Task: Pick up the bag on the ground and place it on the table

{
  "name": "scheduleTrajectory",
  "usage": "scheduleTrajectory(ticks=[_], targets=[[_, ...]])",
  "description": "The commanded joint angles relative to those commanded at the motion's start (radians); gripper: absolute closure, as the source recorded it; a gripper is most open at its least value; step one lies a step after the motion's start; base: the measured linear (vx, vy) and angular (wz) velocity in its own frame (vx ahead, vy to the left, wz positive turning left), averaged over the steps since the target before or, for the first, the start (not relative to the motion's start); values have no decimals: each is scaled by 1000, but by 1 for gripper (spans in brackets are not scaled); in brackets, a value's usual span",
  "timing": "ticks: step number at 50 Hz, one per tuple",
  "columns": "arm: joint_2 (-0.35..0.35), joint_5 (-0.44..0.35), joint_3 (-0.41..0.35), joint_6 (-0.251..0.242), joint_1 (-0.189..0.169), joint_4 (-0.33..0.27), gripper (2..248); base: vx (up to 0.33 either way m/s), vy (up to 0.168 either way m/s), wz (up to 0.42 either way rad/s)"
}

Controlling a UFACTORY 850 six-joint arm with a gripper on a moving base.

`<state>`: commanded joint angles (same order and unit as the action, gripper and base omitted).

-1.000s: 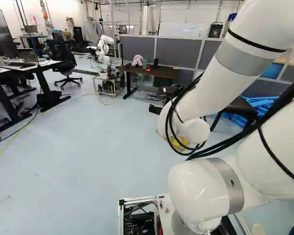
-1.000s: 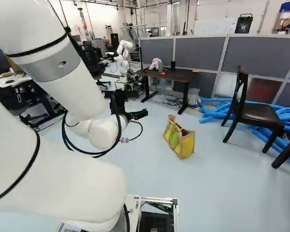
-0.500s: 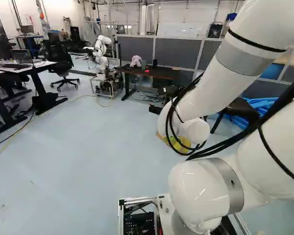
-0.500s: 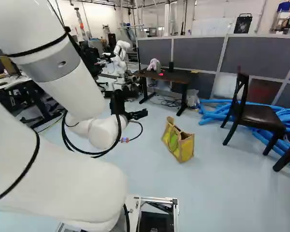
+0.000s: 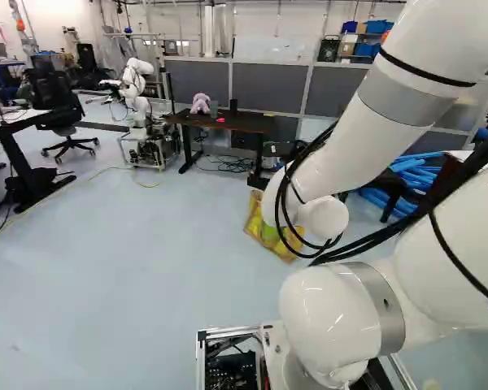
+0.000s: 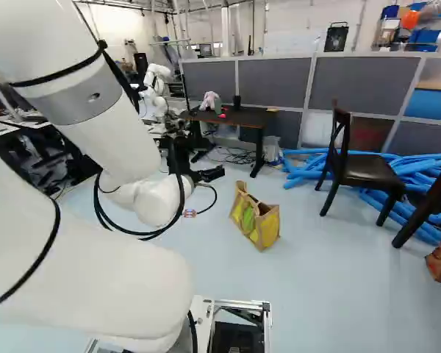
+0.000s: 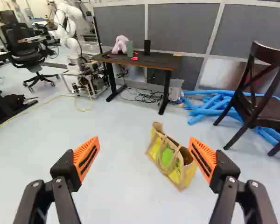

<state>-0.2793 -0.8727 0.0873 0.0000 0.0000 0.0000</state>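
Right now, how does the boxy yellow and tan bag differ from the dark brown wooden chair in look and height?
The boxy yellow and tan bag is bright; the dark brown wooden chair is dark. The bag sits low, while the chair rises on legs. The bag has looped handles; the chair has a crossed backrest. Both stand on the pale blue floor.

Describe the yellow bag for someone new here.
Find the dark table by the grey partition. On the floor this side of it stands an open-topped bag. Yellow sides, green patch and tan loop handles set it apart from the blue tubes and dark chair.
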Motion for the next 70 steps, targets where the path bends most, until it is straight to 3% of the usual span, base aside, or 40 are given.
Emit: scheduleTrajectory(ticks=[21,70], targets=[[0,0,0,0,0,0,3,165,-55,-294],[0,0,0,0,0,0,3,170,5,-214]])
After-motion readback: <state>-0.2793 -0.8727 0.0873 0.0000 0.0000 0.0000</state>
